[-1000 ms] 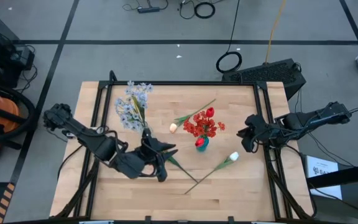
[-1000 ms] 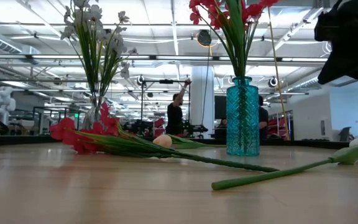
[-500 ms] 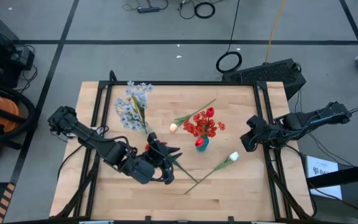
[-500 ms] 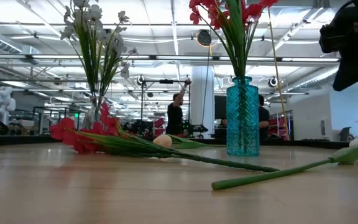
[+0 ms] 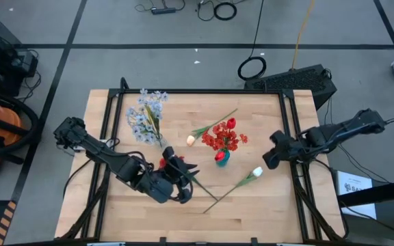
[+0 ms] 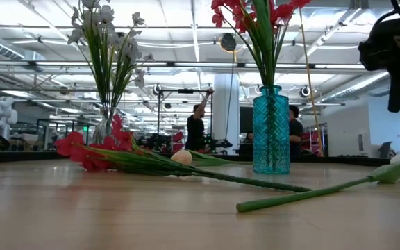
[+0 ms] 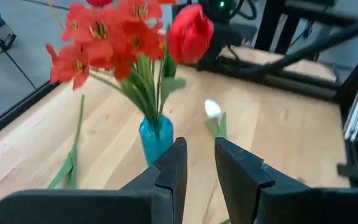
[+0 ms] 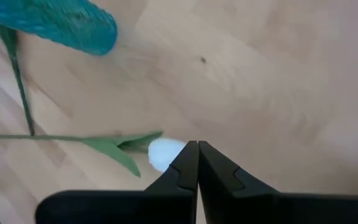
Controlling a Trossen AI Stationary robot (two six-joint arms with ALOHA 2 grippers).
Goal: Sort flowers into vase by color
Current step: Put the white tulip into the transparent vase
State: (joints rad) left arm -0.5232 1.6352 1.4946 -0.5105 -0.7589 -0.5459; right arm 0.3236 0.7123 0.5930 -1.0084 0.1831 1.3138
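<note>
Seemingly just beyond right hand (image 8: 197, 163): white bud (image 8: 165, 153)

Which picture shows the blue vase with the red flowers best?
The low view: the blue vase stands whole and side-on. From above, red flowers hide most of it; the left wrist view shows it small; the right wrist view shows only part.

Wooden table (image 5: 265, 205): teal vase (image 5: 221, 158), clear vase (image 6: 103, 132), white bud stem (image 5: 241, 181), cream bud stem (image 5: 207, 130), red flower stem (image 6: 103, 154).

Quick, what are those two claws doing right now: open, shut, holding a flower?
Left gripper: open, holding nothing.
Right gripper: shut, empty, above the white flower.
</note>
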